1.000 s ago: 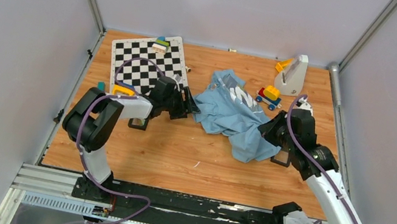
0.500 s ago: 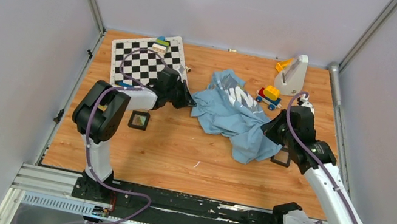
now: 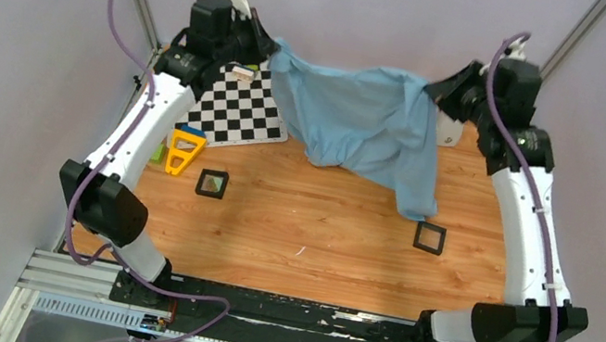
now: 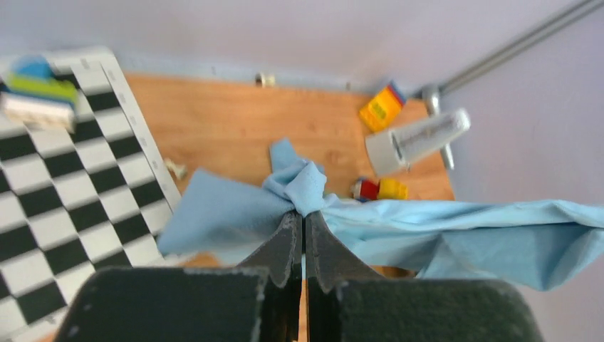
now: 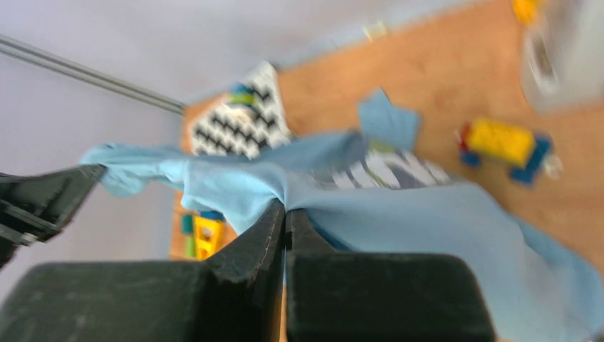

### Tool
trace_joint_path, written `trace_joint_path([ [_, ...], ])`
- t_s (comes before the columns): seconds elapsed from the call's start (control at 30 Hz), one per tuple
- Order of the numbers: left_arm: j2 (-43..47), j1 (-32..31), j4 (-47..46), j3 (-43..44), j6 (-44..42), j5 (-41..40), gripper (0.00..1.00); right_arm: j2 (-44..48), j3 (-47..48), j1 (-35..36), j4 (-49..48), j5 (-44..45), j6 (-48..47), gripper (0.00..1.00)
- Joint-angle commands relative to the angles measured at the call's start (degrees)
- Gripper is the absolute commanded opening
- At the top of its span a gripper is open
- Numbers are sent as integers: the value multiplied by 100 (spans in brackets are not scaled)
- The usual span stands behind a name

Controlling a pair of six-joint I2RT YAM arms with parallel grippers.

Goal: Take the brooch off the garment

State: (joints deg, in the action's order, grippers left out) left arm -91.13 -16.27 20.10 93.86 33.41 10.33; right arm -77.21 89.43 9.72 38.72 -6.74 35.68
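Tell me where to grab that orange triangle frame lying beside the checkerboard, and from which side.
Pinch one straight bar of the orange triangle frame, coming down from above. It appears to lie flat on the table, and its open middle should let one finger drop inside, the other outside.

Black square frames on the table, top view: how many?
2. One black square frame lies left of centre, beside the orange triangular frame; the other lies right, near the hanging corner of the garment. The garment may hide more.
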Motion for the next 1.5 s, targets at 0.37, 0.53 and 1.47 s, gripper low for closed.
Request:
trace_joint_path([
  [0.37, 1842, 186, 1933, 423, -888, 23, 0, 1123, -255, -132, -9, -1654, -208, 0],
  [0.53, 2997, -561, 1824, -1960, -843, 291, 0, 2412, -2967, -123, -499, -1575, 307, 0],
  [1.47, 3183, -3336, 2570, -3832, -536, -801, 88, 2009, -4285, 1771, -827, 271, -238, 77],
])
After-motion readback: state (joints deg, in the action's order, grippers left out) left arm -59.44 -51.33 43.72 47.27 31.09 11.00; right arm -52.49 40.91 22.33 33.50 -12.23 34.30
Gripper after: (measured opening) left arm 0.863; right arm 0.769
